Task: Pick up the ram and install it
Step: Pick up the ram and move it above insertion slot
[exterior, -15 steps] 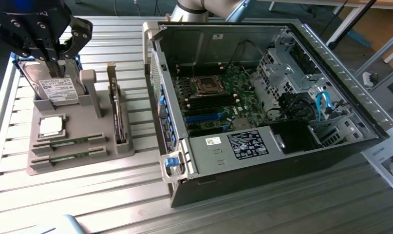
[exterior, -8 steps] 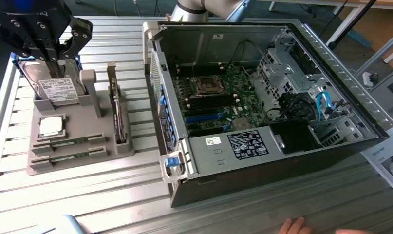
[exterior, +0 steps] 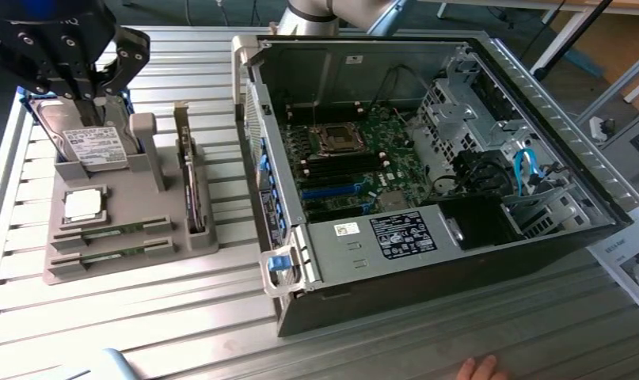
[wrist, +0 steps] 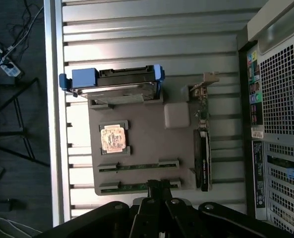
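The tool (wrist: pixel 159 185), black and nearest the wrist camera, had its fingers pressed together with nothing pinched between them. In the wrist view its tips overlapped the outer ram stick (wrist: pixel 122 187). In the exterior view the tool (exterior: pixel 85 93) hung high over the far end of the gray tray (exterior: pixel 129 267), above the hard drive (exterior: pixel 87 142).

The ram was two long, narrow green strips. Each sat in its own slot along the tray's near end, one parallel to the other. The outer ram stick (exterior: pixel 108 255) lay just beside the tray's edge and the inner ram stick (exterior: pixel 113 232) just behind it. Only their thin green edges and pale patches could be made out.

Beyond them lay the square silver processor (exterior: pixel 84 204). An expansion card (exterior: pixel 195 190) stood on edge along the tray's side.

The open computer case (exterior: pixel 404 158) rested on the ribbed metal counter (exterior: pixel 171 332), to the exterior view's right of the tray. A person's hand (exterior: pixel 480 369) touched the counter's near edge.
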`<action>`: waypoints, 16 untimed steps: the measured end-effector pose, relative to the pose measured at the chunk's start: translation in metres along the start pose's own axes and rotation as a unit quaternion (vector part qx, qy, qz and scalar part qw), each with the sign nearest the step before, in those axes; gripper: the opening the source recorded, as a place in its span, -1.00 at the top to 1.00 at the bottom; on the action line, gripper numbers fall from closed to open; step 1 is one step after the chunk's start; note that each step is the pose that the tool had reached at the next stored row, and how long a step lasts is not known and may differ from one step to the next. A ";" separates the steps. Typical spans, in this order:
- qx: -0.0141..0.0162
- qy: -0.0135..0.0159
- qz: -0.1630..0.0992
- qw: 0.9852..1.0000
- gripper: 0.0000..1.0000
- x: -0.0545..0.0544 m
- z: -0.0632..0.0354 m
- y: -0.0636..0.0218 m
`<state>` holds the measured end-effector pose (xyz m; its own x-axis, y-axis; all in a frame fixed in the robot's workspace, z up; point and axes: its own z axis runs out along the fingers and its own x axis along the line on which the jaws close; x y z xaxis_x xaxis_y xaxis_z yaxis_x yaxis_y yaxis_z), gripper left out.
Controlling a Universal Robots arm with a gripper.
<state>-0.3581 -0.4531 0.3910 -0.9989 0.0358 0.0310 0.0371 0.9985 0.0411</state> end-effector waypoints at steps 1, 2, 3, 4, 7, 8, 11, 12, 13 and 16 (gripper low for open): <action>0.000 0.001 -0.013 1.000 0.80 0.000 0.0000 0.0000; 0.001 0.001 -0.030 1.000 0.80 0.000 0.0000 0.0000; 0.001 0.002 -0.037 0.999 0.80 0.000 0.0000 0.0000; 0.001 0.003 -0.048 0.999 0.80 0.000 0.0000 0.0000; 0.002 0.005 -0.069 0.998 0.80 0.000 0.0000 0.0000; 0.002 0.006 -0.074 0.997 0.80 0.000 0.0000 0.0000; 0.003 0.008 -0.085 0.996 0.80 0.000 0.0000 0.0000; 0.003 0.009 -0.090 0.996 0.80 0.000 0.0000 0.0000; 0.003 0.010 -0.094 0.995 0.80 0.000 0.0000 0.0000; 0.003 0.014 -0.113 0.994 0.80 0.000 0.0000 0.0000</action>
<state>-0.3580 -0.4531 0.3910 -0.9805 -0.1898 0.0504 -0.1877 0.9813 0.0435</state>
